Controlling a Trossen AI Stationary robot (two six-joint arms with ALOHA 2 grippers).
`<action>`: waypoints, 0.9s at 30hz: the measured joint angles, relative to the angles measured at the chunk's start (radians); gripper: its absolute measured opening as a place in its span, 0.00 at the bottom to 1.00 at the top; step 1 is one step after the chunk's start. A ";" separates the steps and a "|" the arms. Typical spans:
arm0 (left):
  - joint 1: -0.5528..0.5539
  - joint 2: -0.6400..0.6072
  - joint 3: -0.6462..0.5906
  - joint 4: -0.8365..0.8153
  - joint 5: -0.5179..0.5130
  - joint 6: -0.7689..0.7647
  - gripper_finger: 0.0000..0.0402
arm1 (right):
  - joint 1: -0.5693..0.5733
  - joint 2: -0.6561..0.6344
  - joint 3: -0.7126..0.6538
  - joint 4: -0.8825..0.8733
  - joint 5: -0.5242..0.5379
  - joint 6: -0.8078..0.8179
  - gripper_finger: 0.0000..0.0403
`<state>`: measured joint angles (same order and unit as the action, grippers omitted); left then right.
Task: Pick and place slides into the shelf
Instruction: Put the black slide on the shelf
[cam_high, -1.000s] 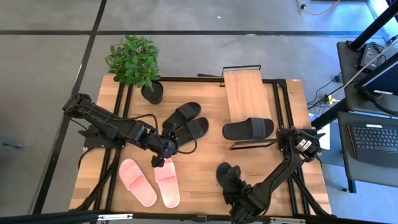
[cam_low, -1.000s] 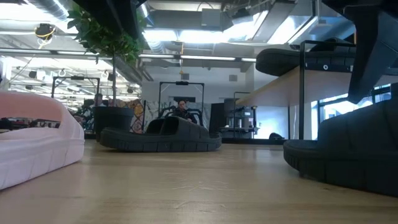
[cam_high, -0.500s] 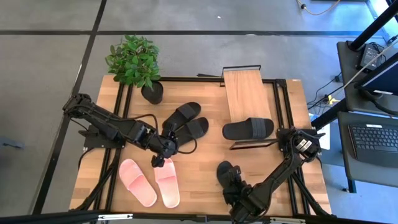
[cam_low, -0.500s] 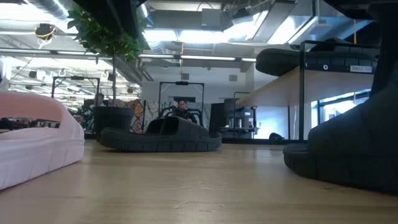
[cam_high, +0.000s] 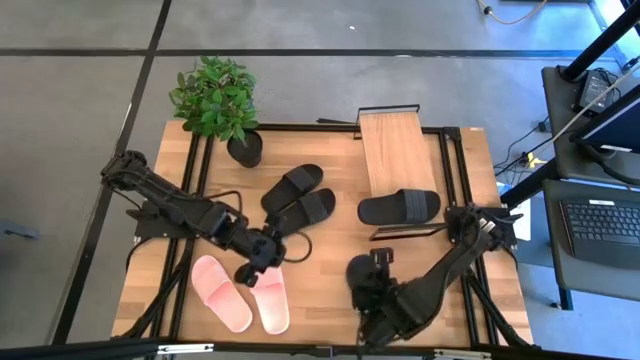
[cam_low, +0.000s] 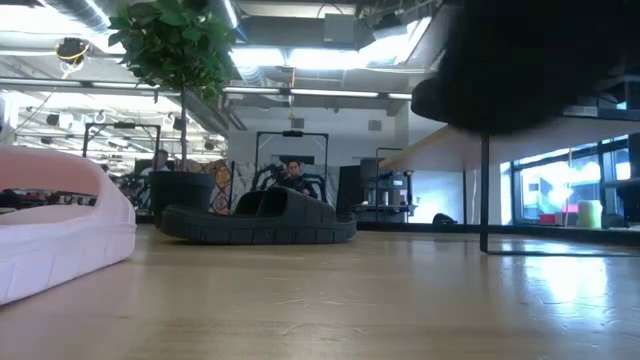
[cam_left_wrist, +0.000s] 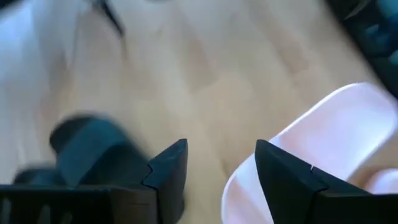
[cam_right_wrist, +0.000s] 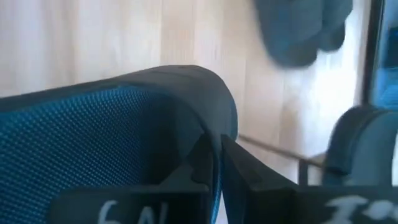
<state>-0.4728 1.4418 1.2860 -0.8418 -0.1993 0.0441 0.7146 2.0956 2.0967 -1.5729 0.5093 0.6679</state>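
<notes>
Two pale pink slides (cam_high: 222, 294) (cam_high: 269, 300) lie side by side near the table's front edge. My left gripper (cam_high: 262, 262) hovers open just above the right one's far end (cam_left_wrist: 329, 137). Two black slides (cam_high: 292, 185) (cam_high: 306, 208) lie at mid-table. Another black slide (cam_high: 399, 207) lies on the shelf (cam_high: 396, 150), at the near end of its wooden board. My right gripper (cam_right_wrist: 216, 158) is shut on a further black slide (cam_high: 358, 272) near the front edge. My right gripper pinches the black slide's wide strap at its edge (cam_right_wrist: 211, 124) between its two fingers. In the low view the slide (cam_low: 520, 60) shows as a dark shape high up, lifted clear of the tabletop.
A potted plant (cam_high: 215, 100) stands at the table's far left corner. A black metal frame (cam_high: 455, 180) runs beside the shelf. Bare wood lies between the pink slides and the held slide (cam_high: 315, 285).
My right gripper has shut on the black slide's strap and raised the slide off the table; it no longer rests on the wood in the low view. My left gripper has moved toward the near edge, over the pink slides, staying open.
</notes>
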 joint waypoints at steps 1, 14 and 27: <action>-0.015 0.000 0.017 0.009 -0.004 0.019 0.45 | -0.015 0.000 0.060 0.002 -0.014 0.009 0.03; -0.199 -0.002 0.330 0.038 -0.419 0.400 0.45 | -0.289 -0.126 0.255 0.071 -0.088 -0.098 0.03; -0.085 0.006 0.393 0.008 -0.548 0.378 0.44 | -0.646 -0.131 0.256 0.060 -0.125 -0.276 0.03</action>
<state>-0.5578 1.4482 1.6787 -0.8337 -0.7474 0.4224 0.0684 1.9644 2.3528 -1.5131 0.3847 0.3920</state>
